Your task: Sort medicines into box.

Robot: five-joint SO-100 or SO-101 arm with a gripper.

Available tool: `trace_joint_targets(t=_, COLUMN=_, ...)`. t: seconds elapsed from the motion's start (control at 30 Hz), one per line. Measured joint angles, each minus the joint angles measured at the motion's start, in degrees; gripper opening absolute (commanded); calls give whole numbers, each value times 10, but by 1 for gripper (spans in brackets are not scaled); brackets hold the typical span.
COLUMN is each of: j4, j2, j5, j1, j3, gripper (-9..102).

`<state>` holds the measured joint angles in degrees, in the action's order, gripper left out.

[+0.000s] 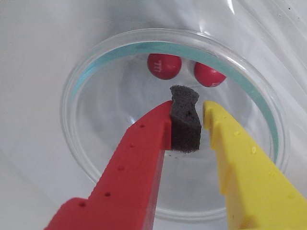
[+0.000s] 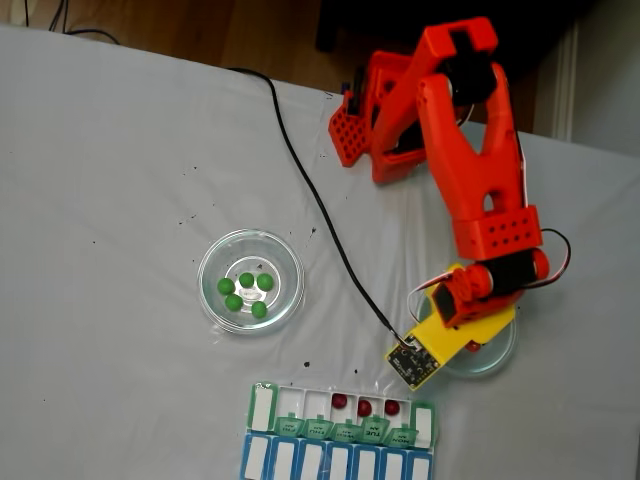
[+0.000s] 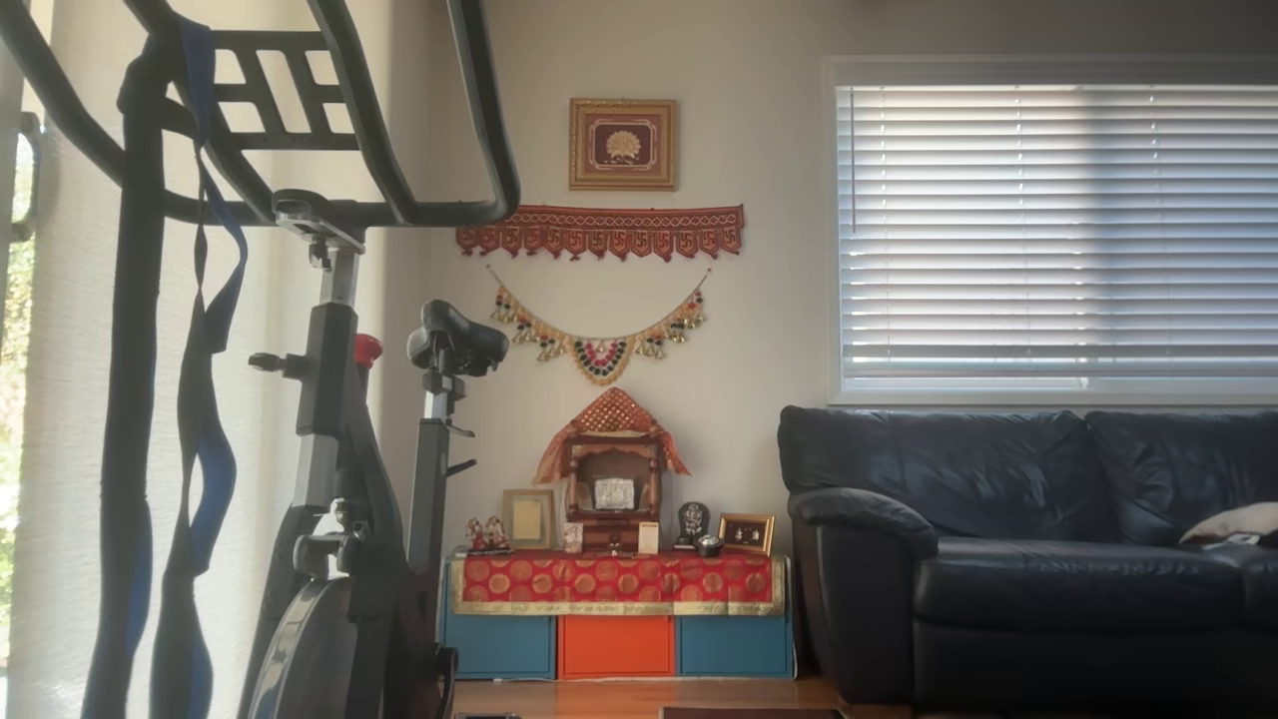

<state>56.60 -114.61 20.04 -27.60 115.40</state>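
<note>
In the wrist view, the gripper (image 1: 193, 120), one red finger with a dark foam pad, one yellow, hangs slightly parted and empty over a clear glass dish (image 1: 268, 120) holding two glossy red medicines (image 1: 164, 65).

The fixed view shows five green ones in another dish (image 2: 212, 262), and three red in the box (image 2: 428, 420).

The other view shows a leather sofa (image 3: 1038, 539).

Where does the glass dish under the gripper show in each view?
Wrist view: the dish rings the frame, two red balls at its far wall.
Fixed view: lower right, its rim peeking from under the gripper.
Other view: a living room, so no dish.
Shared landmark: the yellow finger.
</note>
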Motion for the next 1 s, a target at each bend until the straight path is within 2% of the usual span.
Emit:
trace_joint_targets(t=0.57, j4=-54, j2=14, j5=17, j1=-5, j3=29, gripper=22)
trace_joint_targets(t=1.0, j4=-84, j2=37, j5=-1, j1=-5, j3=29, gripper=25)
